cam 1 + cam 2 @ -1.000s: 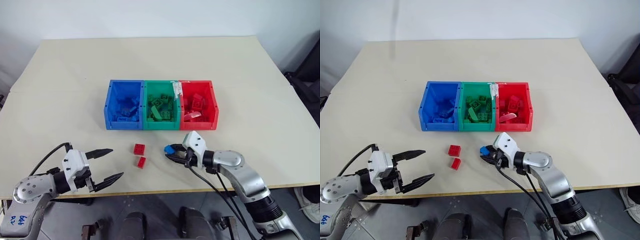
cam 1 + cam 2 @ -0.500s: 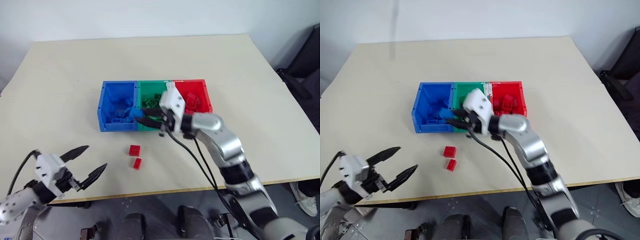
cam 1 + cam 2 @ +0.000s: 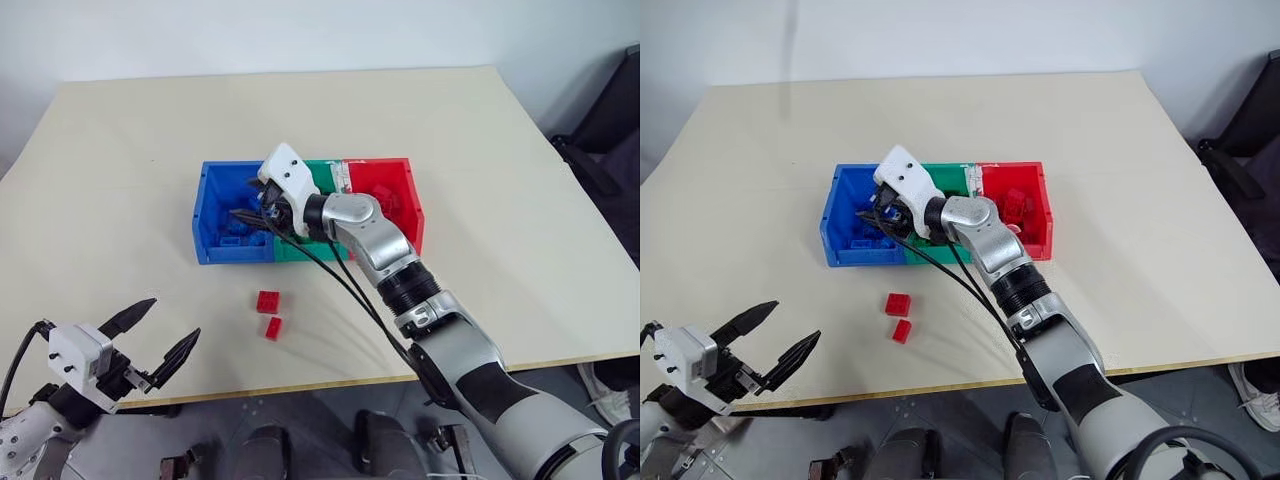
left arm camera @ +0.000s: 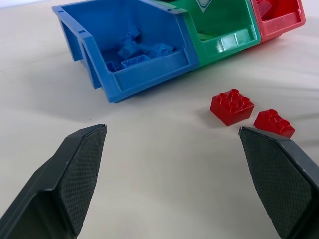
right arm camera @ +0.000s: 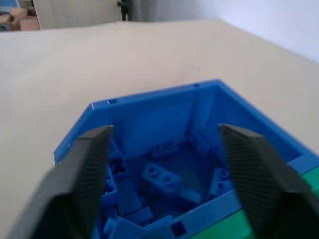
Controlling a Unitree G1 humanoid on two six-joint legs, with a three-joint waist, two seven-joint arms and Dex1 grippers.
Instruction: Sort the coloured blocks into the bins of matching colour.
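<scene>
Blue bin (image 5: 149, 107) w/ studded blue blocks (image 5: 160, 178) piled inside, a bit murky in the shadow; green bin (image 4: 227, 22) & red bin (image 3: 398, 180) joined beside it, green one mostly hidden behind the right arm. Right gripper (image 3: 252, 204) sits over the blue bin, fingers spread wide, nothing between them. Two red blocks (image 3: 268, 301) lie on the table (image 3: 500, 150) in front of the bins, close together. Left gripper (image 3: 150, 340) near the table's front edge, fingers wide, empty

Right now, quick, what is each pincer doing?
Left pincer: open, holding nothing.
Right pincer: open over the blue bin, holding nothing.
</scene>
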